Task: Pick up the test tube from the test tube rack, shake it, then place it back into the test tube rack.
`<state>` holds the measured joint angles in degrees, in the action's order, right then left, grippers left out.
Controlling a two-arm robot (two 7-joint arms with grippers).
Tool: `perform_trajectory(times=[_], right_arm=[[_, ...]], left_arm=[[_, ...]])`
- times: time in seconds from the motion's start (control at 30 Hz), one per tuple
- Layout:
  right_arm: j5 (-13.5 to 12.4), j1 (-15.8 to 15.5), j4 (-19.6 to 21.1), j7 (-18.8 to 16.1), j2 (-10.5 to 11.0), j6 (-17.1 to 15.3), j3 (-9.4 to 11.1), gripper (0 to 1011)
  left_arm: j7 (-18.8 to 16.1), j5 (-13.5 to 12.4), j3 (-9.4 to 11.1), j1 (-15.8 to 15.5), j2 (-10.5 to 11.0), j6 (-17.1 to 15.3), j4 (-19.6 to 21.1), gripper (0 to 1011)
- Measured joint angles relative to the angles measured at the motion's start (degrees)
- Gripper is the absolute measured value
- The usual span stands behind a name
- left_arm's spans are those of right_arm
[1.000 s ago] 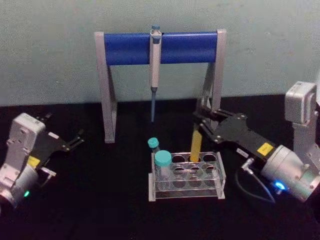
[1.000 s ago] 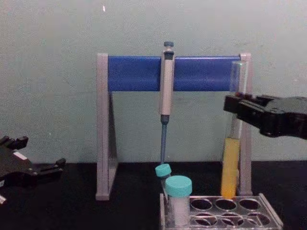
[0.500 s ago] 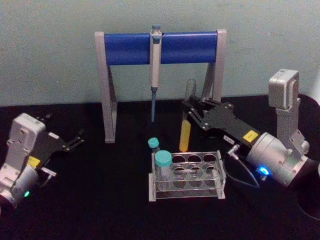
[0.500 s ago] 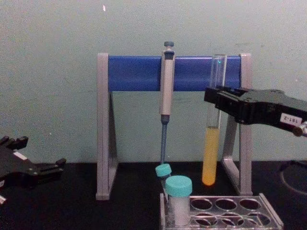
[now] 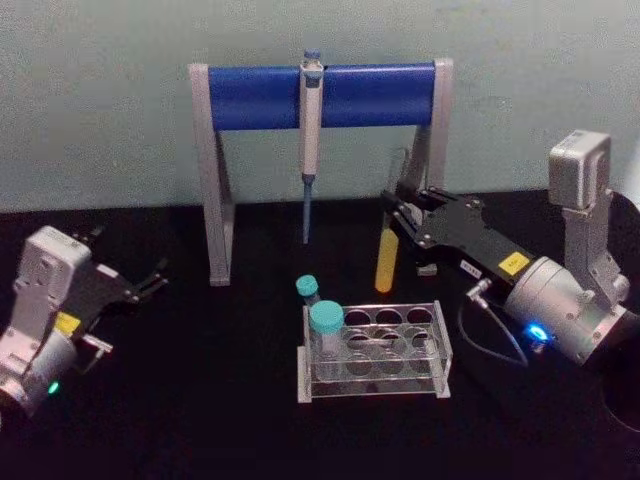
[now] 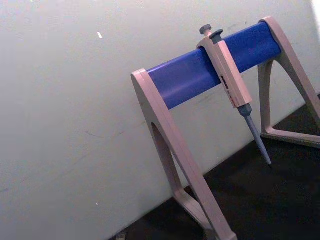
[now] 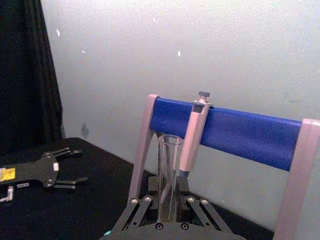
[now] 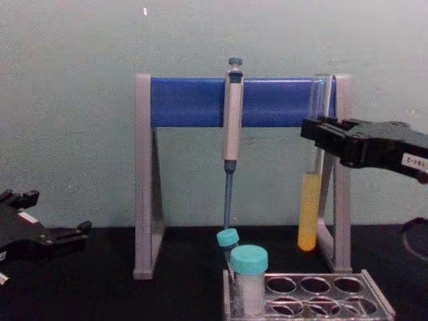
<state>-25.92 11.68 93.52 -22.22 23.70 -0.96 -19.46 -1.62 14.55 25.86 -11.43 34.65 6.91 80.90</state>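
The test tube (image 5: pixel 387 258) hangs upright in the air behind the test tube rack (image 5: pixel 441 371), yellow liquid filling its lower part. My right gripper (image 5: pixel 399 207) is shut on the tube's clear upper part. In the chest view the test tube (image 8: pixel 309 208) is well above the test tube rack (image 8: pixel 378 302), with the right gripper (image 8: pixel 315 136) reaching in from the right. In the right wrist view the test tube (image 7: pixel 168 170) stands between the fingers. My left gripper (image 5: pixel 148 281) rests open at the far left of the table, holding nothing.
A grey-legged stand with a blue crossbar (image 5: pixel 258 96) rises behind the rack, with a grey pipette (image 5: pixel 311 120) hanging from it. The tube is close to the stand's right leg (image 5: pixel 432 150). Two teal-capped vials (image 5: pixel 324 322) stand in the rack's left end.
The tube came up out of the rack, swung left, and has now swung back to the right toward the stand's right leg. The left arm has stayed put.
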Motion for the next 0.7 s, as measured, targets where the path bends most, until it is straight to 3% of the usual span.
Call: perform_trajectory(times=[0.27, 0.7], right_arm=[[0.59, -1.21, 0.98, 1.08, 0.64, 0.07, 1.34, 229], [-0.13, -7.05, 5.9, 0.88, 3.23, -1.08, 3.57, 229]], left_arm=[[0.0, 0.0, 0.0, 0.0, 0.0, 0.0, 0.0, 1001], [0.0, 0.0, 0.0, 0.0, 0.0, 0.0, 0.0, 1001]])
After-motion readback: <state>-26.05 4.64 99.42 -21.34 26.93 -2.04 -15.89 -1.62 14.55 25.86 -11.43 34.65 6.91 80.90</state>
